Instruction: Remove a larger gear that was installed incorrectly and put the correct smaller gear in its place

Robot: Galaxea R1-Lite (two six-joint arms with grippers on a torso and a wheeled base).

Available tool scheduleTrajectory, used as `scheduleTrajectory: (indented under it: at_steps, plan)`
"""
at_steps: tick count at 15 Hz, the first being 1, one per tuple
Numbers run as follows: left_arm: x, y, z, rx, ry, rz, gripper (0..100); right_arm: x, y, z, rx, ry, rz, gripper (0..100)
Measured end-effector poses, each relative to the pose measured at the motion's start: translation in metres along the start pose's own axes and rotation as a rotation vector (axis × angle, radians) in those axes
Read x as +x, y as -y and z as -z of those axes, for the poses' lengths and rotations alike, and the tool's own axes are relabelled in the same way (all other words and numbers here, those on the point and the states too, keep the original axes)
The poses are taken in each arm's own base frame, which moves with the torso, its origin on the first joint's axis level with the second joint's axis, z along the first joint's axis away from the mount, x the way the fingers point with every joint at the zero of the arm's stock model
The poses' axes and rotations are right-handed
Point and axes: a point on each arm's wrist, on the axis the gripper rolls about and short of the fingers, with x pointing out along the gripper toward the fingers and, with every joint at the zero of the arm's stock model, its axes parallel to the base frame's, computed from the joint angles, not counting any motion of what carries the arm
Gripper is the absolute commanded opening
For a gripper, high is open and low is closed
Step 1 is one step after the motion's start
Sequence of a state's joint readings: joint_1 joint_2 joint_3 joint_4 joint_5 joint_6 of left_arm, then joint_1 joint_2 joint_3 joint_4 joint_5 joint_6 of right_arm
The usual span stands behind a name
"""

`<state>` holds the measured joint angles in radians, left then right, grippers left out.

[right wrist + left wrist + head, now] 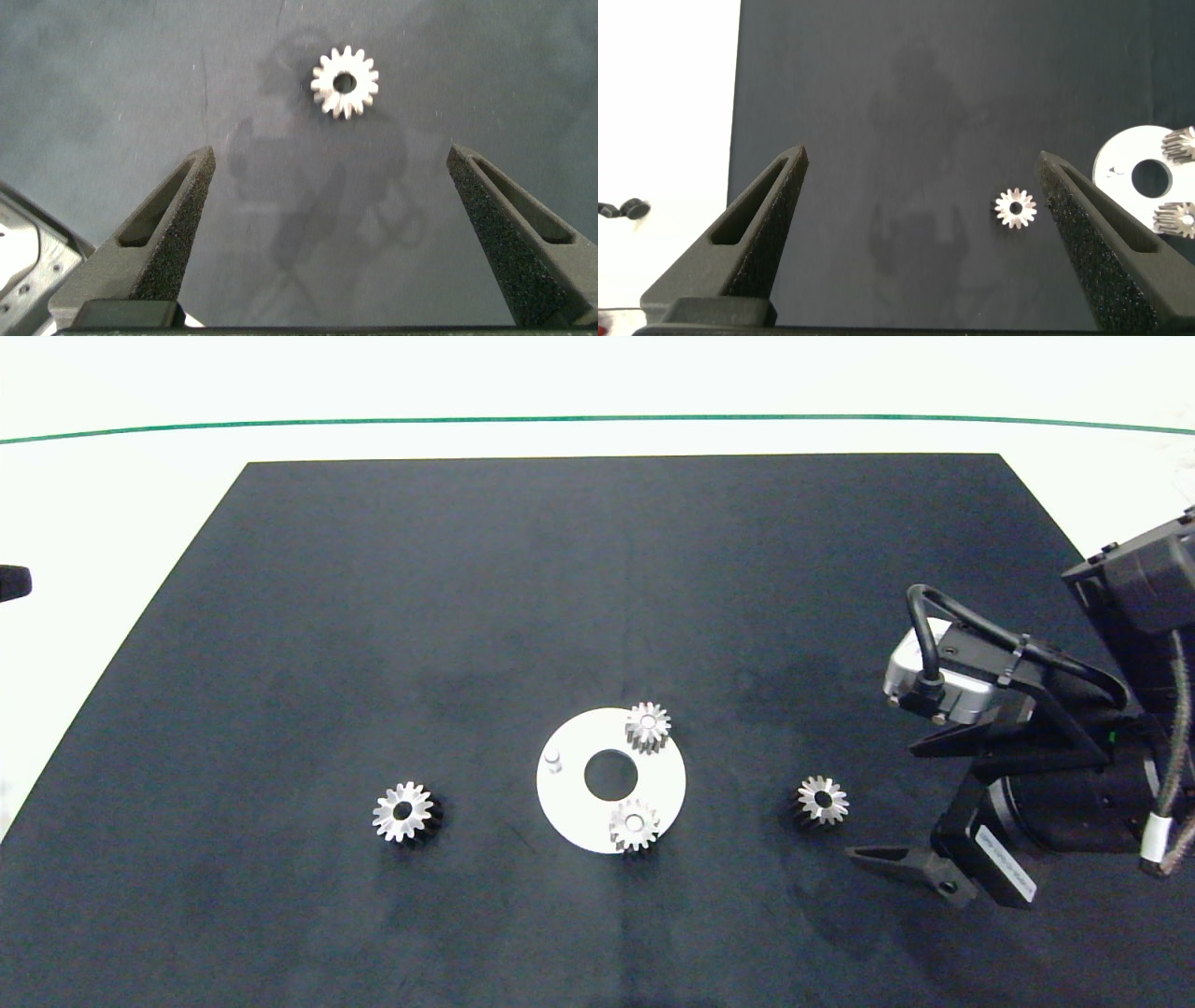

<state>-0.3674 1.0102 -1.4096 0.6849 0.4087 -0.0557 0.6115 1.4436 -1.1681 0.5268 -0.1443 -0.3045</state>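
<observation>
My right gripper [910,868] hangs with fingers apart at lower right beside the smaller gear [822,800] — stiff, slick metal, best pinched across its teeth.

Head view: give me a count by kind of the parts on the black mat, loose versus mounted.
Loose gears on the mat: 2, the larger gear and the smaller gear
Gears mounted on the white disc: 2
White discs: 1
Bare pegs on the disc: 1
Total: 6

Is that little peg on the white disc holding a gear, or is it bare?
Bare. The peg stands empty on the white disc, while two gears sit on the disc's other pegs.
</observation>
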Motion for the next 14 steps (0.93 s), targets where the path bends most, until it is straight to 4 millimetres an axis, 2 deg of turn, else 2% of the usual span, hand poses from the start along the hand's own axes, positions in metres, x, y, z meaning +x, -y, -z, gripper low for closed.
scheduleTrajectory:
  at_steps: [14]
  plan:
    - [-0.008,-0.003,0.000,-0.006,0.024,0.018,100,0.042,0.001,-0.010,0.019,-0.059,0.005,100]
